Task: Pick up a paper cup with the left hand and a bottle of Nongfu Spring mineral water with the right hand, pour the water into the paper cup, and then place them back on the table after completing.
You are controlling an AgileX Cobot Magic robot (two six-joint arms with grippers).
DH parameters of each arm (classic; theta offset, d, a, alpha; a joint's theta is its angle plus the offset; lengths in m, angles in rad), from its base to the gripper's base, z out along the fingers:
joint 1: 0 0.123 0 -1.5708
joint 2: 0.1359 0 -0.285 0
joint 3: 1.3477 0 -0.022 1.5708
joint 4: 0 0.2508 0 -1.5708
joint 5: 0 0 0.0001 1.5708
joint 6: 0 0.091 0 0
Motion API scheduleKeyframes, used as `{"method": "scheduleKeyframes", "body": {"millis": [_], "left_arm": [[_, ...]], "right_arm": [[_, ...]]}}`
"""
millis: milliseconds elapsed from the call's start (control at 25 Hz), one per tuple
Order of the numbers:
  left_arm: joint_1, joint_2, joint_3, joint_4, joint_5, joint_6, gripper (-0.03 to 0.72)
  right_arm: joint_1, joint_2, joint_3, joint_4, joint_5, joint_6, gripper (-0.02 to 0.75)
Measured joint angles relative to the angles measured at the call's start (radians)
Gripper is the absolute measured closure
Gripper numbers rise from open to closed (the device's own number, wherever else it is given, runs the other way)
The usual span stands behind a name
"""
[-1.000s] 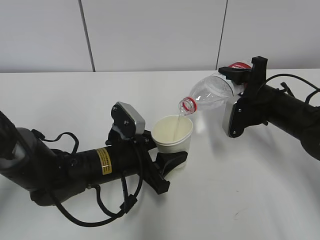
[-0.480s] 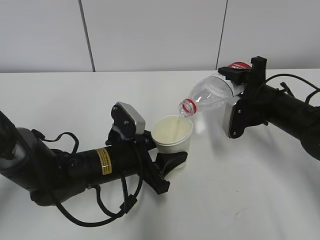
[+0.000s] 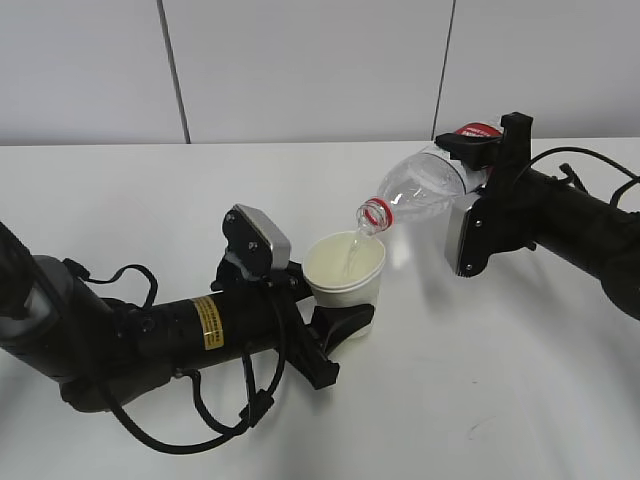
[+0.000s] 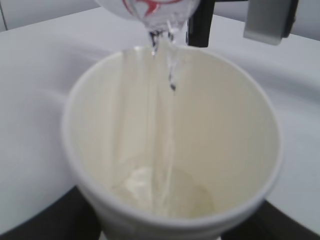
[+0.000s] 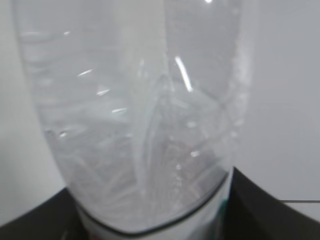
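Both poses are unchanged; pouring continues. The left end effector (image 3: 345,318) grips the paper cup (image 3: 346,268). Above it, the right end effector (image 3: 487,170) clamps the tilted bottle (image 3: 425,187), water (image 4: 162,125) streaming in.

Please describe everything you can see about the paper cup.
The paper cup is white outside and cream inside, seemingly of paper, with a rolled rim. It stands upright and open, held in the left claw, whose black fingers grip its lower part. A thin stream of water falls into it from the tilted bottle above its rim. A little water lies at its bottom; the bottle does not touch it.
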Motion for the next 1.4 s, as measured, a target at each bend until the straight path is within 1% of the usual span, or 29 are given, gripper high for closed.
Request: {"method": "scheduleKeyframes", "body": {"millis": [1400], "left_arm": [[0.000, 0.000, 0.000, 0.000, 0.032, 0.000, 0.284]], "right_arm": [[0.000, 0.000, -0.002, 0.000, -0.001, -0.004, 0.352]]}}
